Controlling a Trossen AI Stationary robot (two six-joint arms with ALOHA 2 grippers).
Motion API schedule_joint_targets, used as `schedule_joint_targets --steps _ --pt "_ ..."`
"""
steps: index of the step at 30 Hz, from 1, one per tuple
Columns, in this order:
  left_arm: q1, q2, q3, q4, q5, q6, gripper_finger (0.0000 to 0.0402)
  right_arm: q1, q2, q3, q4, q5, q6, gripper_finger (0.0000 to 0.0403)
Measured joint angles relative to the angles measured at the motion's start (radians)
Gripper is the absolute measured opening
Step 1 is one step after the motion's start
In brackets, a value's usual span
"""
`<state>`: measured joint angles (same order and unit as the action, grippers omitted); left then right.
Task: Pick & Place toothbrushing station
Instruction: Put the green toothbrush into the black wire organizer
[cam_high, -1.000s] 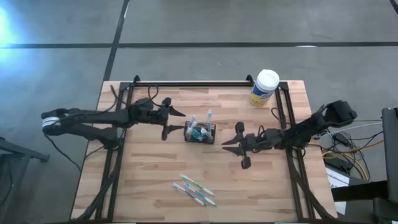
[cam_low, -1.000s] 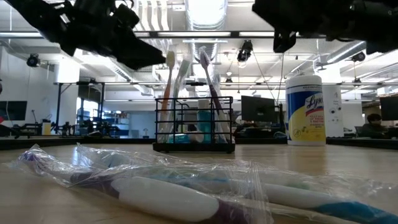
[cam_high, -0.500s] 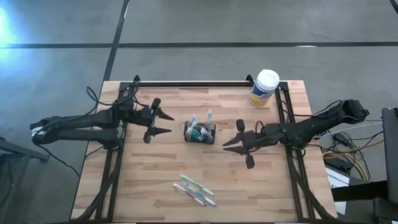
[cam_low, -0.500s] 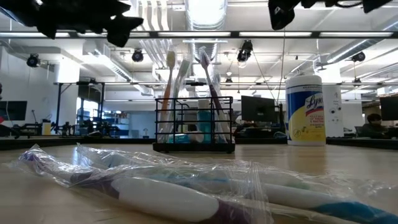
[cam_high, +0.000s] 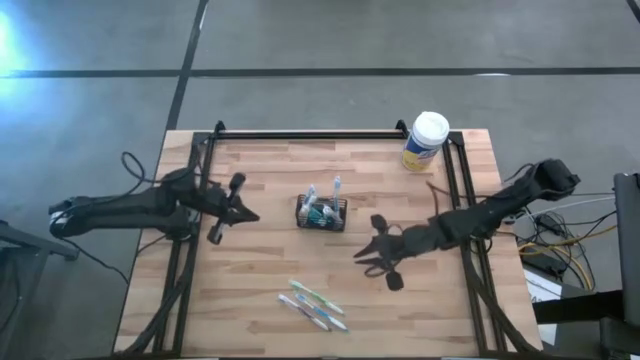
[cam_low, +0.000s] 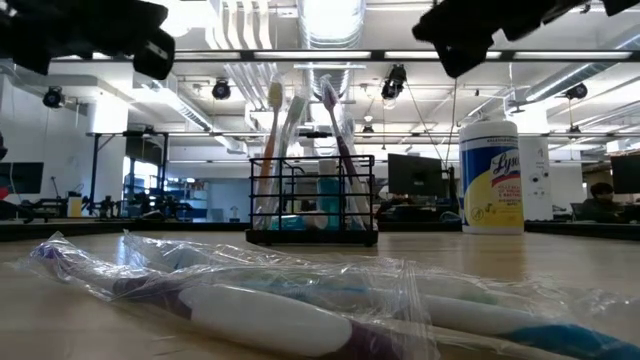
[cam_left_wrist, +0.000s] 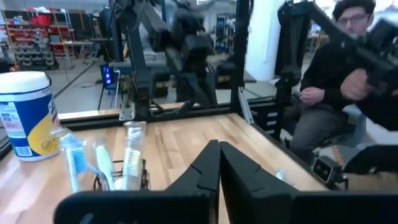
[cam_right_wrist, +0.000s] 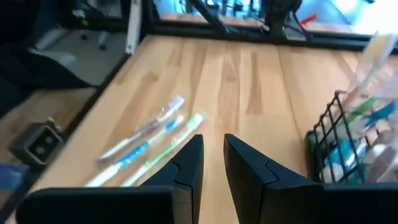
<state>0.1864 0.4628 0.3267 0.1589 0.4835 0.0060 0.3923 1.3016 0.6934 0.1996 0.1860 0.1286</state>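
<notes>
The toothbrushing station (cam_high: 321, 212), a small black wire-mesh holder, stands on its base at the middle of the wooden table, with toothbrushes upright in it. It also shows in the low view (cam_low: 312, 205) and in both wrist views (cam_left_wrist: 118, 179) (cam_right_wrist: 345, 149). My left gripper (cam_high: 254, 215) hovers to the holder's left, shut and holding nothing; its fingers meet in the left wrist view (cam_left_wrist: 219, 157). My right gripper (cam_high: 362, 256) hovers to the holder's right and nearer the front edge. It is open by a narrow gap (cam_right_wrist: 212, 147) with nothing between the fingers.
A white-lidded canister with a yellow label (cam_high: 426, 141) stands at the far right corner. Three toothbrushes in clear wrappers (cam_high: 313, 305) lie near the front edge. Black rails (cam_high: 300, 135) run along the table's far and side edges. A person (cam_left_wrist: 339, 81) sits beyond the table.
My left gripper has drawn back from the holder toward the table's left edge and has shut with nothing in it. My right gripper has shifted toward the near edge and tipped down. The holder has stayed put.
</notes>
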Motion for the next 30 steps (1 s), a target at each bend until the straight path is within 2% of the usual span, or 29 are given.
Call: schedule_joint_targets --steps 4,8,12,14,17,21,24,30 --pt "0.000 -0.081 -0.046 -0.003 0.001 -0.060 0.0004 0.042 0.087 0.003 0.048 0.046 0.074 0.0058" --pt "0.000 -0.139 -0.097 -0.023 0.024 -0.047 0.0006 0.079 0.182 0.007 0.125 0.056 0.055 0.0058" --pt "0.000 -0.171 -0.133 -0.020 0.027 -0.041 0.0005 0.095 0.283 0.006 0.314 0.059 0.030 0.0059" --pt "0.000 -0.175 -0.152 -0.033 0.027 -0.045 0.0004 0.094 0.321 0.006 0.419 0.010 0.029 0.0060" --pt "0.000 -0.176 -0.172 -0.026 0.027 -0.061 0.0007 0.101 0.370 0.007 0.493 0.018 0.033 0.0060" --pt "0.000 -0.173 -0.202 -0.029 0.027 -0.060 0.0012 0.106 0.412 0.007 0.488 0.115 0.104 0.0049" --pt "0.000 -0.173 -0.214 -0.024 0.026 -0.057 0.0011 0.103 0.416 0.029 0.433 0.145 0.160 0.0038" --pt "0.000 -0.173 -0.216 -0.019 0.026 -0.067 0.0011 0.108 0.415 0.198 0.060 0.182 0.279 0.0020"
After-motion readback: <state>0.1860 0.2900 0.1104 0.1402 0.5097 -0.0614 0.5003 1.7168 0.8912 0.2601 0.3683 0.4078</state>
